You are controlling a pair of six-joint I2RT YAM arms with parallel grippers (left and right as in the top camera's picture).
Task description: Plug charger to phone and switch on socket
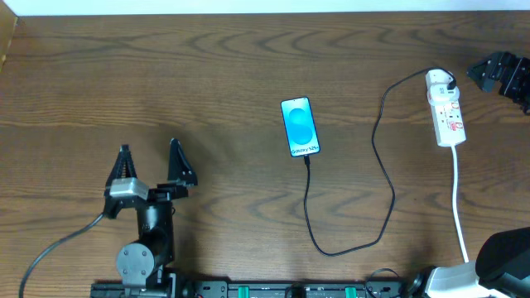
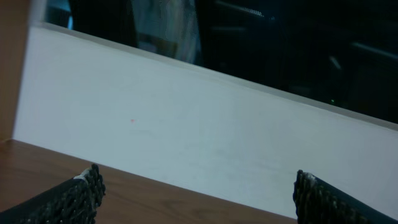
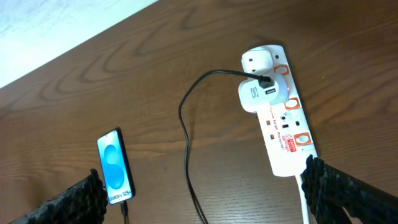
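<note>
Overhead view: the phone (image 1: 299, 127) lies face up near the middle of the table (image 1: 207, 83), screen lit blue. The charger (image 1: 389, 178) runs from the phone's lower edge in a long loop to its white adapter (image 1: 441, 80), which sits at the far end of the socket (image 1: 450, 116) on the right. The plug tip appears to be seated in the phone, though it is too small for me to confirm. The left gripper (image 1: 149, 147) stands wide and empty, well apart from all of this. The right gripper (image 1: 489, 74) hangs just beside the socket's far end. Left wrist view: wide-spread fingers (image 2: 81, 194), bare wood and a pale wall, and no task item. Right wrist view: the right jaws are spread wide and hold nothing. The socket lies ahead with the adapter plugged in, and the red switches (image 3: 292, 107) are spaced along its face. I cannot tell whether any of them is on. I judge switching on to be the step in hand. To do it well, I would narrow the jaws, bring one fingertip straight down on the switch nearest the adapter, and press squarely. A glancing push could slide the light strip or tug the cable out of the phone.
</note>
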